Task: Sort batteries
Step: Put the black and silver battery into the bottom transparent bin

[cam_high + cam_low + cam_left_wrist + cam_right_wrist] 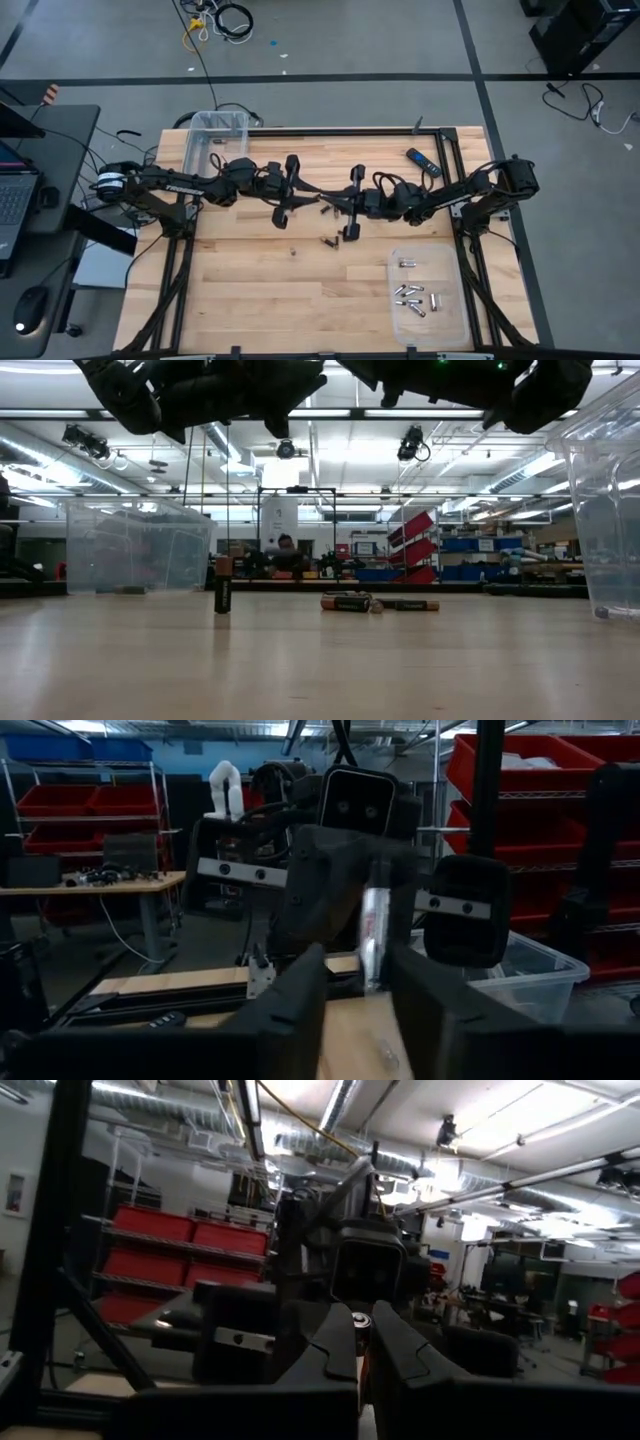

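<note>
The right hand (340, 203) hangs above the middle of the table (250, 290), and its fingers are pressed together on a battery (360, 1321); the round end of the battery shows between the fingertips in the right wrist view. The left hand (314, 197) faces it, tip to tip. Its fingers (300, 1005) stand moderately apart, and the silvery battery is upright in the gap between them. I cannot tell if the left fingers touch it.

Under the two hands, some loose batteries (328, 241) lie on the wood. In the low view one dark battery with a copper top (223, 584) stands upright, and two others (346, 602) lie flat, near each other.

Toward the right front corner of the table is a clear tray (450, 320) with a group of silvery batteries (415, 295) in it. A clear bin (192, 150) is at the back left corner. A black-and-blue remote (422, 162) lies near the back right edge.
</note>
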You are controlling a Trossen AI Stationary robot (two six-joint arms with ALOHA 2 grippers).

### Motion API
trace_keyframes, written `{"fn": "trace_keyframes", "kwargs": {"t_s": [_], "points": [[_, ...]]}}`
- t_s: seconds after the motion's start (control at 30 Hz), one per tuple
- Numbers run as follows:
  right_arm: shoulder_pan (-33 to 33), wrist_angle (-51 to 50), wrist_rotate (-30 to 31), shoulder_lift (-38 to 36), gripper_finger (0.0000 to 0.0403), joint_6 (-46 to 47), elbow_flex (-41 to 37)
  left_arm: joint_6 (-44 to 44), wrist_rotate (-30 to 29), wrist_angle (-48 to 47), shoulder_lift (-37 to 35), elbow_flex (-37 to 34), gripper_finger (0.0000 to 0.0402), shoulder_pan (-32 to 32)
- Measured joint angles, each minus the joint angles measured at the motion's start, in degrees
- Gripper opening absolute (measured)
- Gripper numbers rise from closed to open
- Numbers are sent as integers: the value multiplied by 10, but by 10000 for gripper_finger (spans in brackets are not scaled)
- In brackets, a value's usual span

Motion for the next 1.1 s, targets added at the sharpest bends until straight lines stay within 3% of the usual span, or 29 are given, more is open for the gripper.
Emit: {"fn": "trace_keyframes", "kwargs": {"t_s": [0.17,0.6,0.73,0.87,1.1], "points": [[0,-32,21,-1,10,0,0,-16,0,-9,0,0,17,0],[40,-61,144,-6,120,-2,0,10,3,-109,0,0,9,0],[50,-191,147,-38,132,50,4,76,14,-192,0,0,9,0],[52,-330,137,-76,139,135,19,158,-54,-270,0,0,8,-6],[53,-492,115,-83,149,203,41,237,-135,-251,0,0,8,-39]]}}
